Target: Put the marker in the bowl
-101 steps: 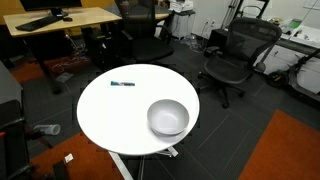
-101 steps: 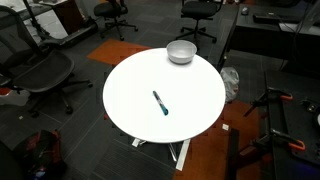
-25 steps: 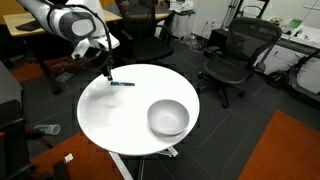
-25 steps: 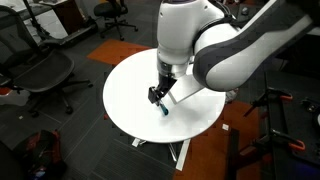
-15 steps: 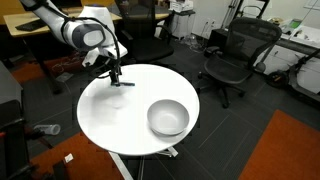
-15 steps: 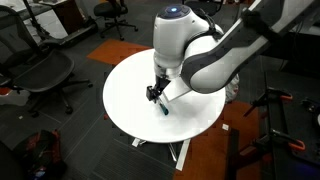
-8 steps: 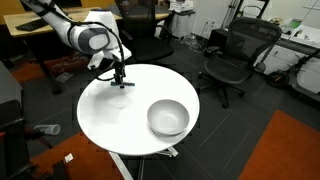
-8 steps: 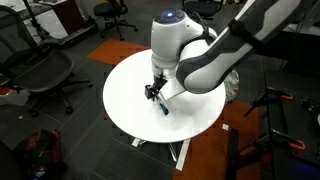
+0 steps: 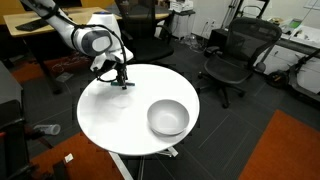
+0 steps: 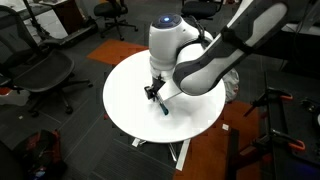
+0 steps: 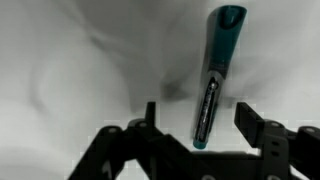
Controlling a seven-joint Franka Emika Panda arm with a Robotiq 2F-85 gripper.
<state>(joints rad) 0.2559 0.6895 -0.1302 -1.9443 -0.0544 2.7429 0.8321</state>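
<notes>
The marker (image 11: pixel 213 82), a thin dark stick with a teal cap, lies flat on the white round table (image 9: pixel 120 120). My gripper (image 11: pixel 198 118) is open and right over it, the marker's lower end lying between the two fingers. In both exterior views the gripper (image 9: pixel 121 79) (image 10: pixel 155 93) is down at the table's surface, with the marker's teal end (image 10: pixel 164 110) showing just past it. The grey-white bowl (image 9: pixel 168 117) stands empty on the opposite side of the table; the arm hides it in an exterior view.
Black office chairs (image 9: pixel 232 55) (image 10: pixel 45 72) stand around the table. A wooden desk (image 9: pixel 60 20) is behind it. A black stand (image 10: pixel 285 125) is beside the table. Orange carpet (image 9: pixel 285 150) covers part of the floor.
The gripper has come down from above to the table over the marker and has settled lower around it. The marker and bowl have not moved.
</notes>
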